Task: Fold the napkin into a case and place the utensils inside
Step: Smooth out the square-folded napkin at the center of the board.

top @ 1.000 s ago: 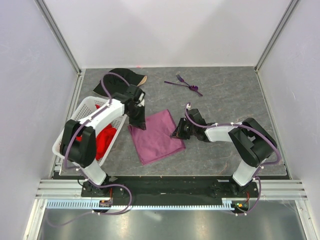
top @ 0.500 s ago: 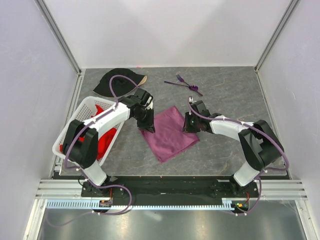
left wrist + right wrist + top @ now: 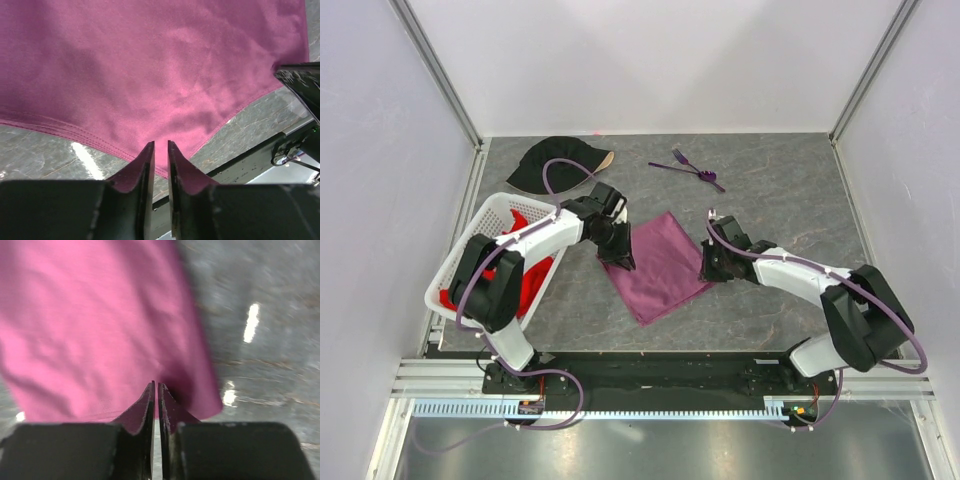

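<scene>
Your left tool is empty above the hem of the thin plum-purple square cloth napkin; your right tool is empty above the opposite edge. The cloth lies flat on the grey counter, ahead of both tips. Lift evenly, stay taut, match the edges.

So the napkin lies mid-table, my left gripper at its left corner, right gripper at its right. Basket sits further left, cap behind it, utensils behind the napkin, well apart.
</scene>
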Robot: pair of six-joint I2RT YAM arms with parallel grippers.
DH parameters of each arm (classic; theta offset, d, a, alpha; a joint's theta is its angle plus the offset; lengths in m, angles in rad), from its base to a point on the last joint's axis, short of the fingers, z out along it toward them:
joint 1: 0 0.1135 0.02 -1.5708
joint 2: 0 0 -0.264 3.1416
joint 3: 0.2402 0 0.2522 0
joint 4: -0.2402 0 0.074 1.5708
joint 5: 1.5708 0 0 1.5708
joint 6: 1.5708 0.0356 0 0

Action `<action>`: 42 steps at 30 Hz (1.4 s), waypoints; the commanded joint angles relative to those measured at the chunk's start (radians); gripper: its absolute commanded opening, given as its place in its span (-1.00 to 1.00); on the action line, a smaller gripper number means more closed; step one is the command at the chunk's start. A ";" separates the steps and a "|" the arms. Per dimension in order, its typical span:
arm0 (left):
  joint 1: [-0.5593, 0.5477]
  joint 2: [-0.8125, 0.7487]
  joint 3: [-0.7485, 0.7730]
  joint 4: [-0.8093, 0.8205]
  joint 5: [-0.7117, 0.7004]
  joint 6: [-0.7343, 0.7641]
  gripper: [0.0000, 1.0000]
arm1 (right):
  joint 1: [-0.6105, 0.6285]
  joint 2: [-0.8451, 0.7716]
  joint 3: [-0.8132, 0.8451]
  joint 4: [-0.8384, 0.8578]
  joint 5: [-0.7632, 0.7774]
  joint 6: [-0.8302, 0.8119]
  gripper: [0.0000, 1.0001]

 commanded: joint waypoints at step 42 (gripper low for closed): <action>0.155 0.034 0.023 -0.084 -0.067 0.105 -0.74 | 0.214 0.013 -0.157 0.276 -0.108 0.227 -0.55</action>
